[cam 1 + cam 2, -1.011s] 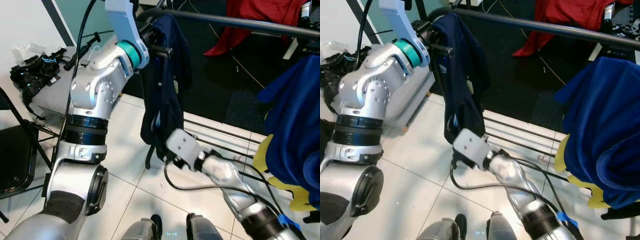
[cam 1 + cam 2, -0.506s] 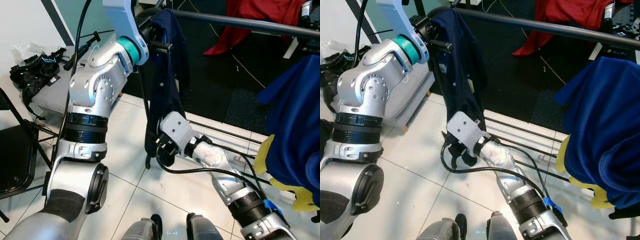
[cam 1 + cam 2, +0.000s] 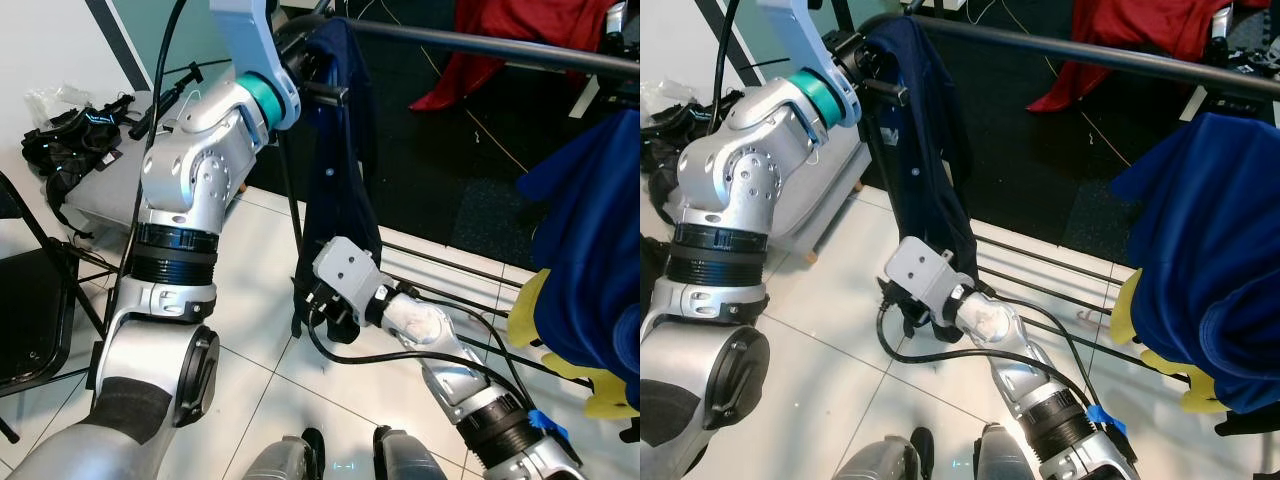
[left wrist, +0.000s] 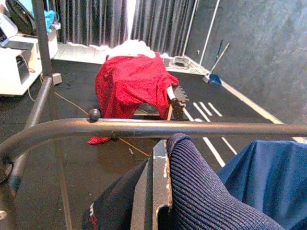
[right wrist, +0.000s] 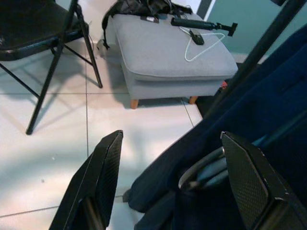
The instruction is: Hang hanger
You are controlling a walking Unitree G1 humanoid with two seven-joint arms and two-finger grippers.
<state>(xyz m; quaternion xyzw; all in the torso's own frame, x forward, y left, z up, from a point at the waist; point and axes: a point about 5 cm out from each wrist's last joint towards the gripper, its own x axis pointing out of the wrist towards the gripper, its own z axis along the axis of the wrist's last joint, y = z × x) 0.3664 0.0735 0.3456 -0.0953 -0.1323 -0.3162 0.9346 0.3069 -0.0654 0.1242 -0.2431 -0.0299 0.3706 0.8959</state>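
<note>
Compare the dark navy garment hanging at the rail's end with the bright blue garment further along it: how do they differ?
The dark navy garment is near black; the bright blue garment is vivid, with a yellow edge. The navy one hangs long and narrow; the blue one spreads broad and bunched. The left gripper is up at the navy one's top, the open right gripper at its lower end; the blue one is untouched. Both hang at the dark metal rail.

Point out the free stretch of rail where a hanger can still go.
The rail is bare between the navy garment at its left end and the blue shirt on the right. The left end is crowded: the left end effector holds the navy garment there.
</note>
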